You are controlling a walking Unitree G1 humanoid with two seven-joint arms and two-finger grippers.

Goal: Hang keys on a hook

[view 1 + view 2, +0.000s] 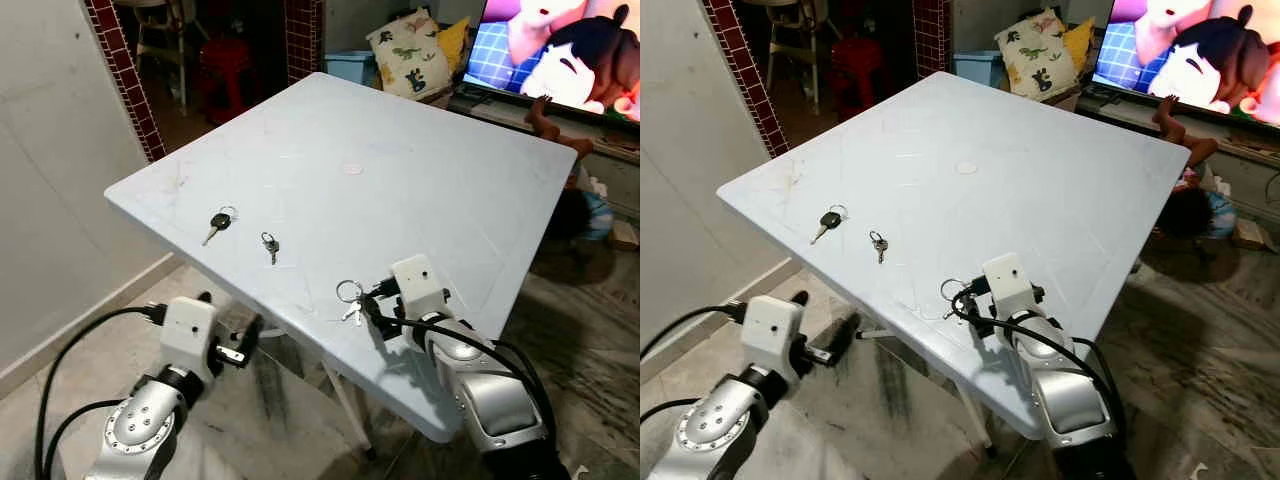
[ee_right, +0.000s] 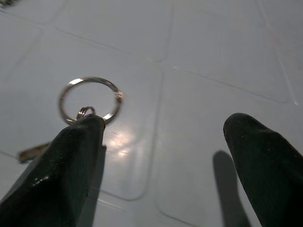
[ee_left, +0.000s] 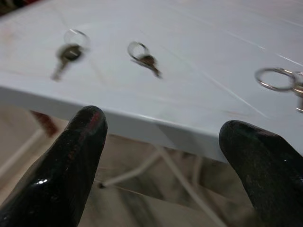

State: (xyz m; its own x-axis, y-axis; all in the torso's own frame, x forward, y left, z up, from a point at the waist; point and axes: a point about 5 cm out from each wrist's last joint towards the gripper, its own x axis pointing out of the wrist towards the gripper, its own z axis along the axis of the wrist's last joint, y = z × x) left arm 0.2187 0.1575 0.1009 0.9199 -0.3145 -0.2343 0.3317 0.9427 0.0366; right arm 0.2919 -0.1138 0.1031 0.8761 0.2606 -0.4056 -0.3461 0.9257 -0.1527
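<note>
The right gripper [image 1: 372, 305] hovers low over the near edge of the pale blue-white plastic tabletop [image 1: 420, 190], its two black fingers [image 2: 71, 161] spread wide with nothing between them. One finger sits just beside the silver split ring with small silver keys [image 1: 349, 296], so close in the right wrist view that its tip overlaps the ring's lower edge; whether it touches the metal I cannot tell. The wide spread looks like a setup for straddling the ring before closing, and the flat lie of the ring on the smooth surface suggests a pinch will need the fingertips almost scraping the tabletop.

The left gripper [image 1: 243, 343] hangs in front of the tabletop's near edge, its fingers [image 3: 71, 156] also apart and empty, pointed toward the edge as though waiting rather than working.

Further along the tabletop, toward the robot's left, lie two more sets: a small dark key on a ring [image 1: 269, 244], and, beyond it near the left edge, a black-headed key with a silver ring [image 1: 218, 223]. All three sets lie flat and well apart from each other. A faint round mark [image 1: 352, 168] sits near the tabletop's middle.

No hook can be made out in these views, so the task appears to be at its first step, the pick-up. Behind the tabletop are a patterned cushion [image 1: 405, 50] and a bright television screen [image 1: 560, 50].
</note>
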